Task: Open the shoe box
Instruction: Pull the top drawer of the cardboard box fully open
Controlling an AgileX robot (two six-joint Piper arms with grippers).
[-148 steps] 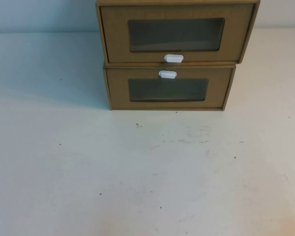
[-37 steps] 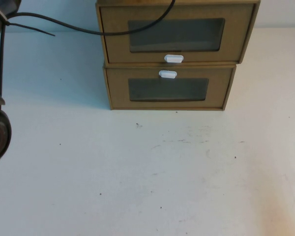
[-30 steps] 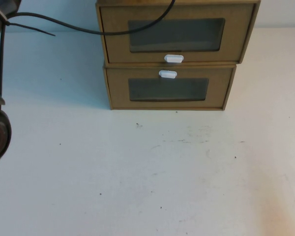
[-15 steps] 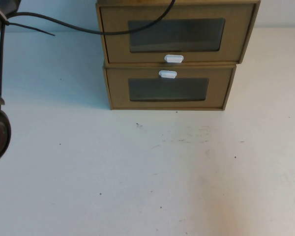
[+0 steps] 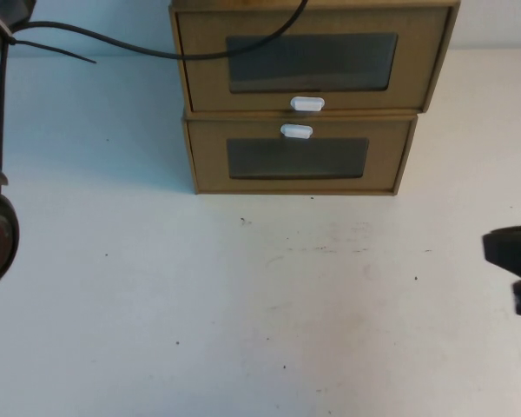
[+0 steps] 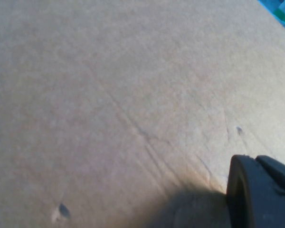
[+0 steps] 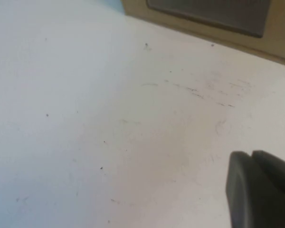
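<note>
Newly in at right edge of table [image 5: 243, 304]: right gripper [image 5: 511, 256], shut and empty, well apart from stacked shoe boxes [image 5: 300, 156] at back; left gripper [image 6: 256, 190] close over bare cardboard [image 6: 109, 95], opening unreadable; advise spreading jaws, hooking a white tab [image 5: 296, 131], pulling straight.

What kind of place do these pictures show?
Probably a robot test bench: a white table, two stacked shoe boxes, the right gripper at the table's right side, and the left gripper over brown cardboard.

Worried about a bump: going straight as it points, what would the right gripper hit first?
The right gripper, shut, at the right, likely meets bare table before the lower shoe box; depth unclear. Left gripper faces cardboard.
</note>
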